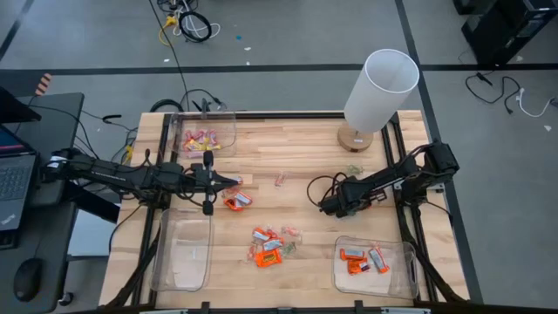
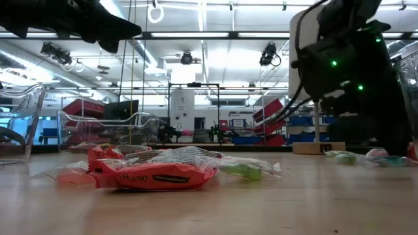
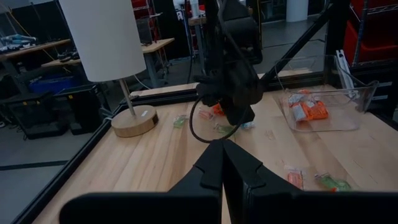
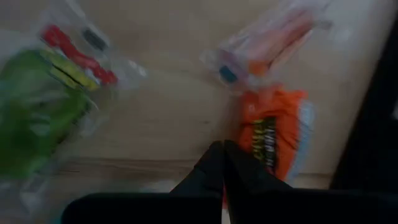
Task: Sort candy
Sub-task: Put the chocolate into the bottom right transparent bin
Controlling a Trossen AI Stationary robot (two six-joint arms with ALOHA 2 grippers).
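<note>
Wrapped candy lies loose on the wooden table: an orange piece (image 1: 235,202) and a cluster (image 1: 268,247) near the middle. My left gripper (image 1: 237,180) hovers shut and level above the table, just beyond the orange piece. My right gripper (image 1: 324,208) is shut and points steeply down at the table right of centre. In the right wrist view its tips (image 4: 222,146) stand beside an orange candy (image 4: 270,134), with a green candy (image 4: 37,118) and a pale orange-striped one (image 4: 273,37) nearby on the wood. My right gripper comes down from above with shut fingertips at the edge of the orange candy (image 4: 249,143), which lies flat on the table. I cannot tell whether the tips touch it.
A clear bin with pink candy (image 1: 202,135) stands far left, an empty clear bin (image 1: 183,253) near left, and a bin with orange candy (image 1: 370,262) near right. A white lamp (image 1: 375,92) stands at the far right. A green piece (image 1: 353,168) lies by its base.
</note>
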